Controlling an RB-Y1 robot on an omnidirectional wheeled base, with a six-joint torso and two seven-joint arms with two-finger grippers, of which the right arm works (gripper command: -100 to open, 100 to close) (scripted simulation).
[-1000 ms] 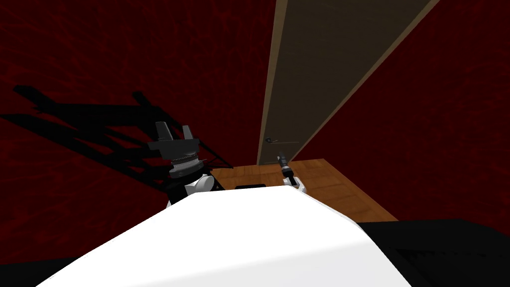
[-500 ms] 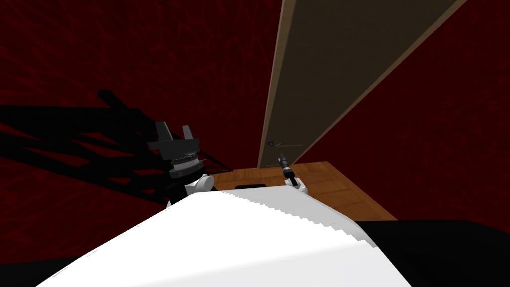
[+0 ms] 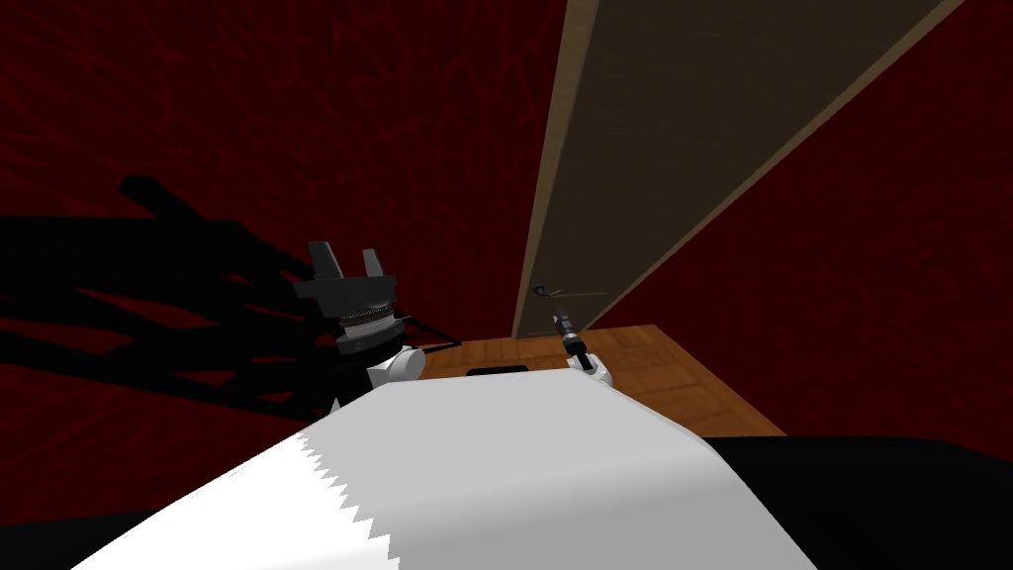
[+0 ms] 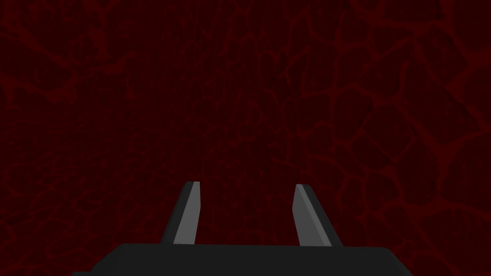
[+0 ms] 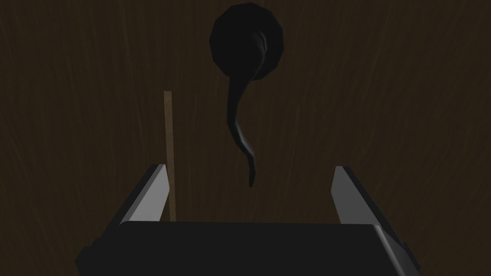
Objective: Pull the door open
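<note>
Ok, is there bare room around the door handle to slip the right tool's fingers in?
Yes. Bare door face lies on either side of the dark lever, between it and each open finger of the right tool. Tightest spot: the thin pale strip beside one finger. The left tool, open, faces the dark red wall.

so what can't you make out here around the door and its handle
- Head view: the black lever handle on the dark brown door is too small to tell whether the open right gripper touches it. The door's top is cut off by the picture's edge.
- Right wrist view: dim; depth from gripper to handle unclear; thin tan strip unidentifiable.
</note>
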